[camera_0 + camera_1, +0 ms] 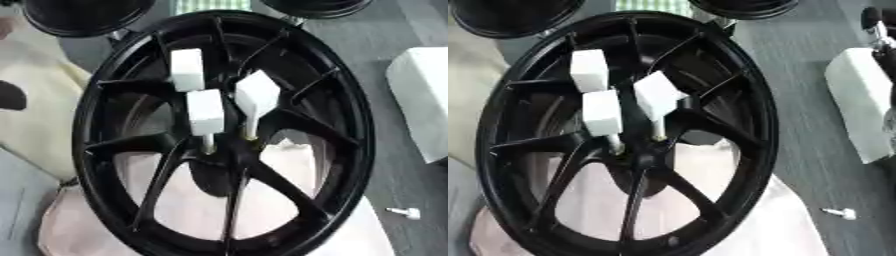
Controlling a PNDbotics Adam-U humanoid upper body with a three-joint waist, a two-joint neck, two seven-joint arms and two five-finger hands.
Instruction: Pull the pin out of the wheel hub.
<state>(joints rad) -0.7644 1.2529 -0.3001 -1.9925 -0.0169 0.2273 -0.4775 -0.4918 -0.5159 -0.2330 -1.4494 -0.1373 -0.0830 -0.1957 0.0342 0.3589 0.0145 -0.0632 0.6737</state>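
A black spoked wheel (352,150) lies tilted in front of me and fills most of the view. Three pins with white block heads stand in its hub (225,152): one at the upper left (186,69), one in the middle (206,112) and one on the right (256,95). The thin shafts of the middle and right pins go down into the hub. A dark and silver part of my right hand (875,25) shows at the upper right edge of the right eye view, away from the pins. A dark fingertip of my left hand shows at the left edge of the left eye view.
A small white pin (407,213) lies loose on the grey surface at the lower right. A white block (424,100) stands to the right of the wheel. Pale cloth (201,210) lies under the wheel. Two more black wheels (83,17) (315,6) are at the top.
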